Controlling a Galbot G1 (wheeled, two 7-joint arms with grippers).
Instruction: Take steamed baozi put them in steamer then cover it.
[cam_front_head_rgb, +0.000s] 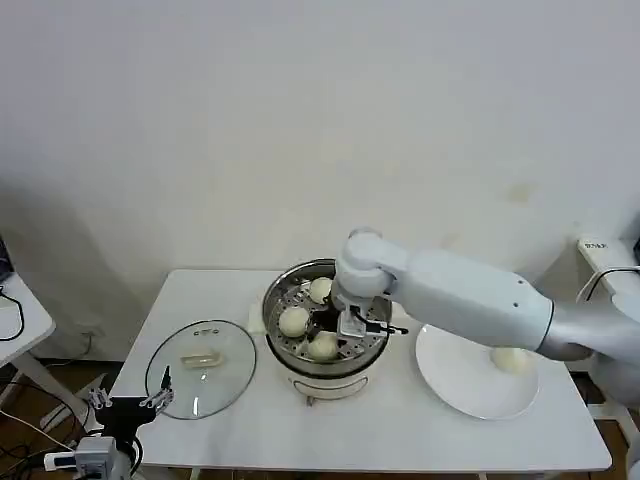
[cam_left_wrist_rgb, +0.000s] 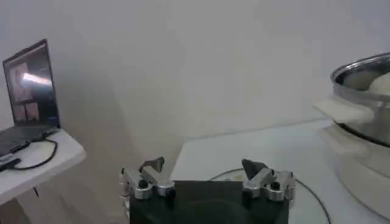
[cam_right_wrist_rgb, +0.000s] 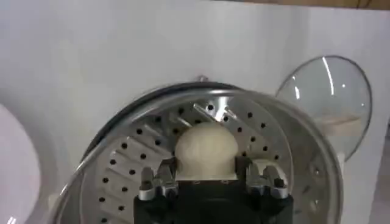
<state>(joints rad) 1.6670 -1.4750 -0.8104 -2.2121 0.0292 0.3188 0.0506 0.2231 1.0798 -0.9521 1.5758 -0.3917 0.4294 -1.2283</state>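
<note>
The steamer (cam_front_head_rgb: 272, 305) stands mid-table, its perforated tray (cam_right_wrist_rgb: 131, 161) holding three baozi: one at the back (cam_front_head_rgb: 320, 290), one on the left (cam_front_head_rgb: 294, 321), and one at the front (cam_front_head_rgb: 323, 346). My right gripper (cam_front_head_rgb: 345, 328) reaches down into the pot and is shut on that front baozi (cam_right_wrist_rgb: 206, 149), a finger against each side of it, low over the tray. A fourth baozi (cam_front_head_rgb: 510, 360) lies on the white plate (cam_front_head_rgb: 465, 390). My left gripper (cam_left_wrist_rgb: 204, 167) hangs open and holds nothing, off the table's front left corner (cam_front_head_rgb: 130, 402).
The clear glass lid (cam_front_head_rgb: 200, 370) with its pale handle lies flat on the table left of the steamer, also seen past the pot (cam_right_wrist_rgb: 329, 91). A side table with a laptop (cam_left_wrist_rgb: 30, 91) stands further left. A wall runs behind the table.
</note>
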